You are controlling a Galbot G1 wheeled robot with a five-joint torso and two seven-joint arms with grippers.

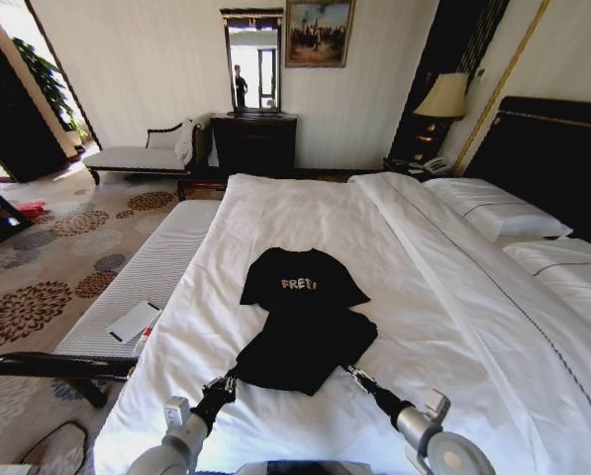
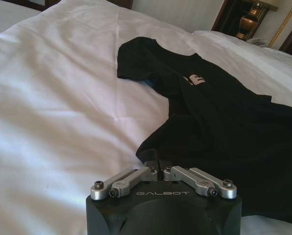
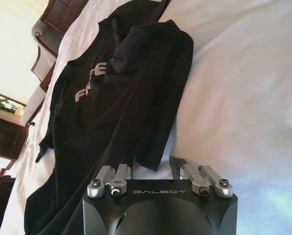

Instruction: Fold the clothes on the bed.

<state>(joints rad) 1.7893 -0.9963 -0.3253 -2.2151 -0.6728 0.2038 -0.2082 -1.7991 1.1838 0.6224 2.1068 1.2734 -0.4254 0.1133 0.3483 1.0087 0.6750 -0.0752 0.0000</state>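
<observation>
The clothes are one black T-shirt (image 1: pixel 305 297) with white lettering, lying in the middle of the white bed (image 1: pixel 305 213). Its lower half is bunched and doubled over toward me. My left gripper (image 1: pixel 226 382) is at the shirt's near left corner. In the left wrist view that gripper (image 2: pixel 158 166) has its fingers together at the edge of the T-shirt (image 2: pixel 224 127). At the near right corner is my right gripper (image 1: pixel 356 374). The right wrist view shows this gripper (image 3: pixel 150 166) open, with a corner of the T-shirt (image 3: pixel 121 98) hanging between the fingers.
White pillows (image 1: pixel 498 210) and the dark headboard (image 1: pixel 562 158) are on the right. A long pale bench (image 1: pixel 147 272) with a white paper (image 1: pixel 133 322) runs along the bed's left side. A chaise (image 1: pixel 142 153), a dark dresser (image 1: pixel 253 141) and a lamp (image 1: pixel 443 97) stand by the far wall.
</observation>
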